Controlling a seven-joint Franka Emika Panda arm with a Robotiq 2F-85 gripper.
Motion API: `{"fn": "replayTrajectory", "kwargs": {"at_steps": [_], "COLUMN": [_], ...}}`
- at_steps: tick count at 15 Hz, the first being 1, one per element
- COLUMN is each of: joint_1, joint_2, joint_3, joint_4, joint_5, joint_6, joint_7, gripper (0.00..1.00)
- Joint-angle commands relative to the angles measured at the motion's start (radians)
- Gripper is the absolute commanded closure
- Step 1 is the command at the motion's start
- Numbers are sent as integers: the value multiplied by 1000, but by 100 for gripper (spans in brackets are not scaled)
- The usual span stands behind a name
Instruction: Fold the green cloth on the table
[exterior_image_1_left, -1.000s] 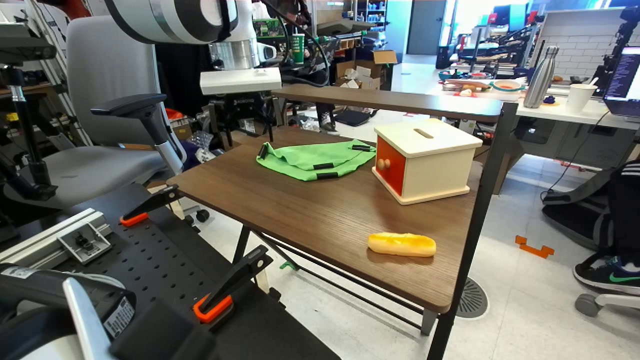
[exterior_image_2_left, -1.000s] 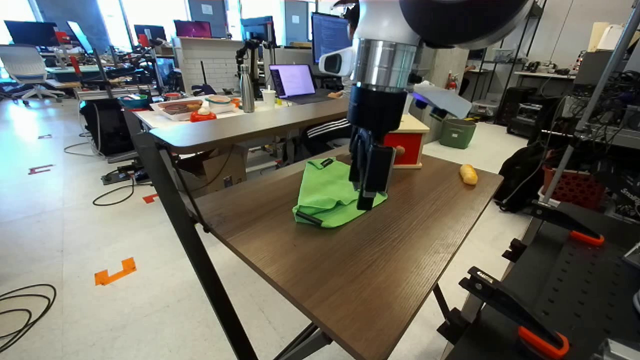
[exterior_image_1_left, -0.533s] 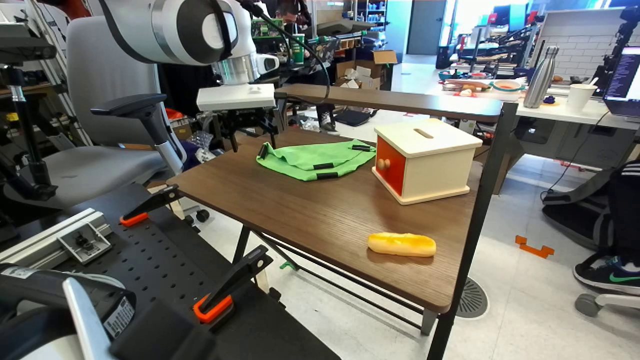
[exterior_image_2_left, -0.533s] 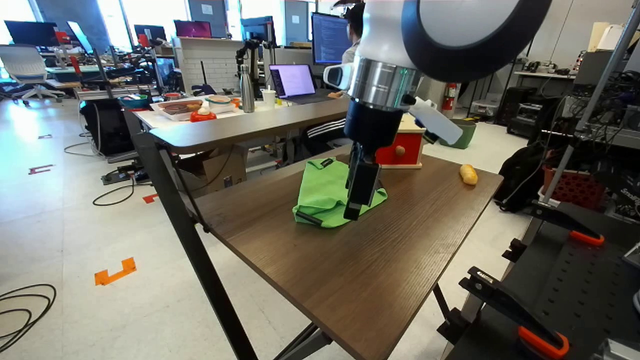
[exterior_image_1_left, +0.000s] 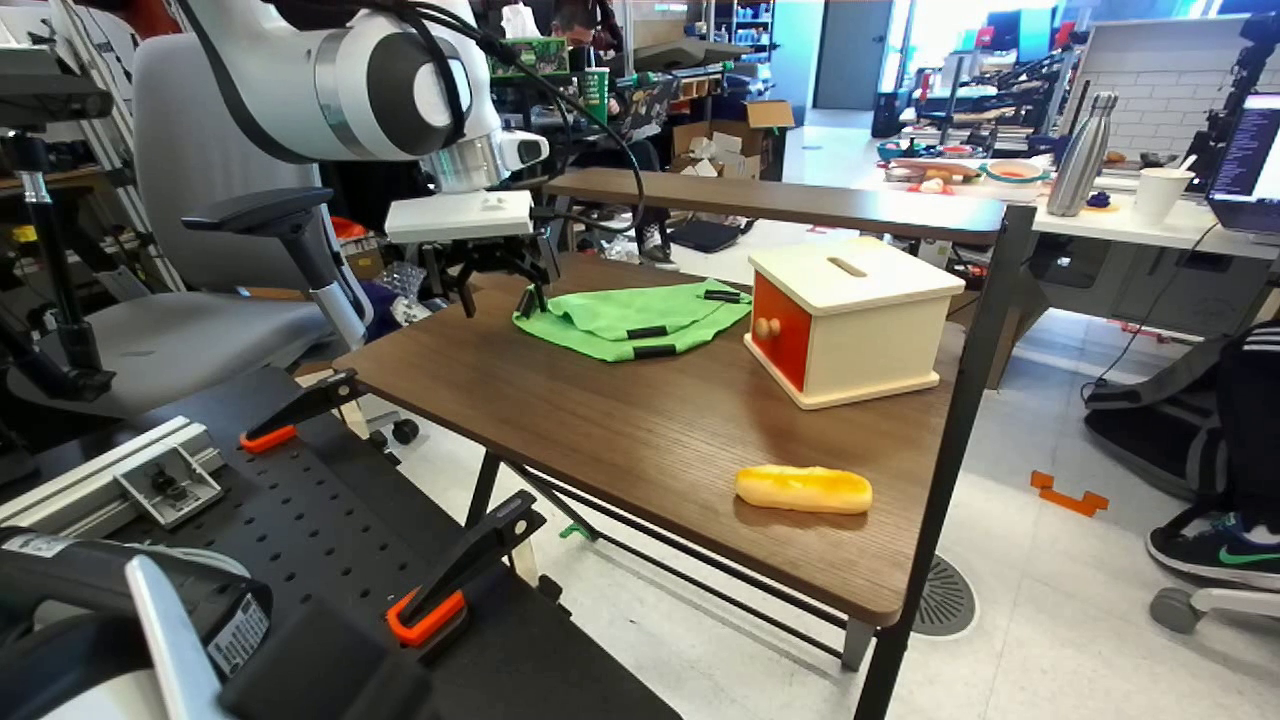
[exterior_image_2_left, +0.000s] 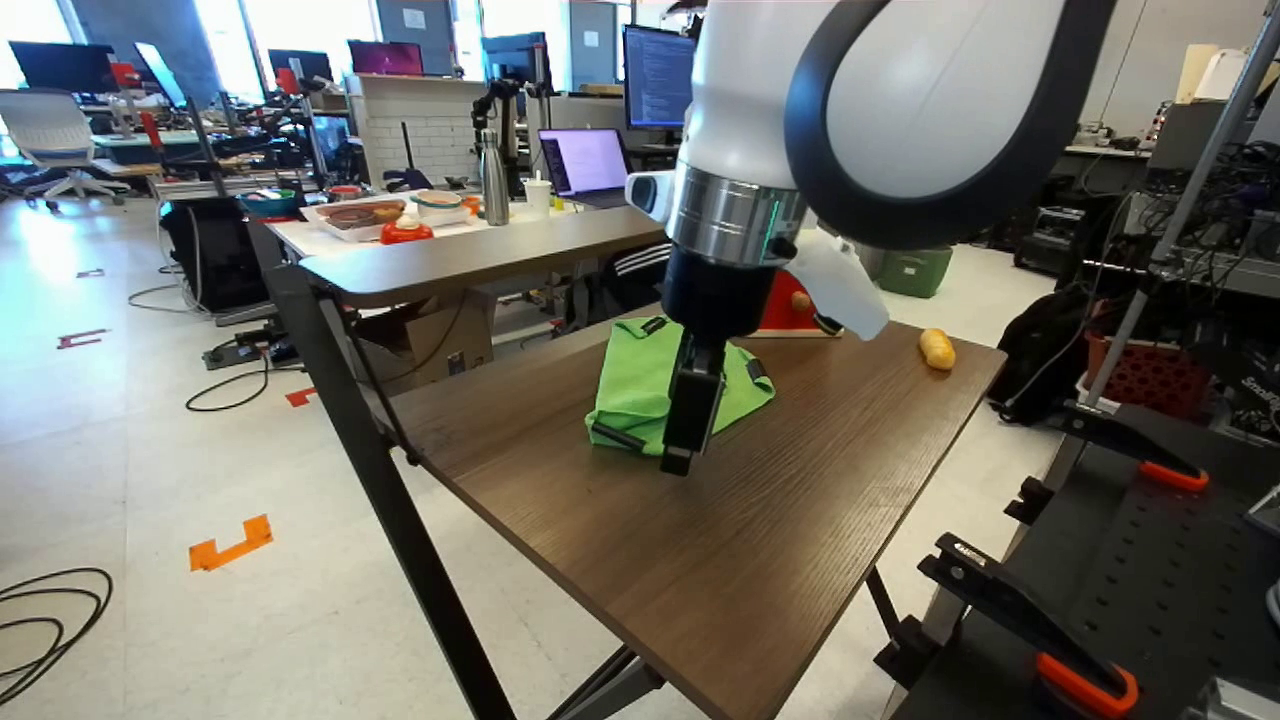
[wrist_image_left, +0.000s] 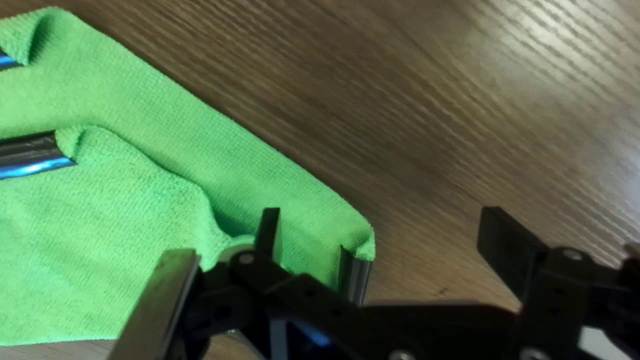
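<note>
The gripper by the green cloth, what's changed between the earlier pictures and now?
The gripper has moved down in both exterior views, its fingertips also shifting left in an exterior view. It stands open; nothing was taken hold of or let go. The green cloth, red-fronted wooden box and hot dog bun stayed put.

Wrist view looking down, hanging close over part of green cloth (wrist_image_left: 115, 215), both exterior views standing farther off, angling down across table (exterior_image_1_left: 600, 420) from different sides, sharing green cloth, red-fronted box (exterior_image_1_left: 860, 335), yellow bun (exterior_image_1_left: 804, 490), arm (exterior_image_2_left: 930, 100).
</note>
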Motion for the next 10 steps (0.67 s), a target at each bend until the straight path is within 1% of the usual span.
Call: {"fn": "replayTrajectory", "kwargs": {"at_steps": [1,4,5,6,9,10], "joint_1": [38,46,52,59,66,66], "joint_2": [52,85,97,107,137,146], "joint_3": [-23,-21,-25,-30,-35,-35], "joint_4": [69,115,129,142,176,186], "joint_5": [-12,-7,-11,-13,-14,-13], "joint_6": [26,22,26,26,21,18], "joint_7": [63,88,94,101,106,106], "gripper": [0,0,25,26,51,58]}}
